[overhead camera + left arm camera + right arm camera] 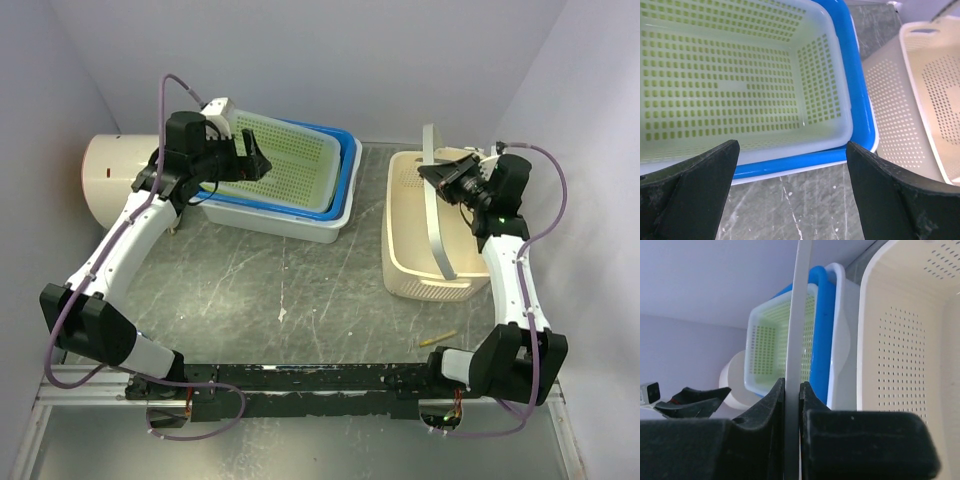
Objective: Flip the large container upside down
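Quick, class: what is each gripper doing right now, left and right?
Left gripper: open, holding nothing, near the green basket.
Right gripper: shut on the handle of the cream basket.

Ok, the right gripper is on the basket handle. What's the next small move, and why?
Probably open the right gripper slightly, letting go of the beige basket's handle. It is shut on the handle, the basket sits upright, and the left gripper is open over the green basket, away from this one.

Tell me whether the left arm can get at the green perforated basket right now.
Likely yes: the left gripper hangs open just over the green perforated basket, nothing between them.
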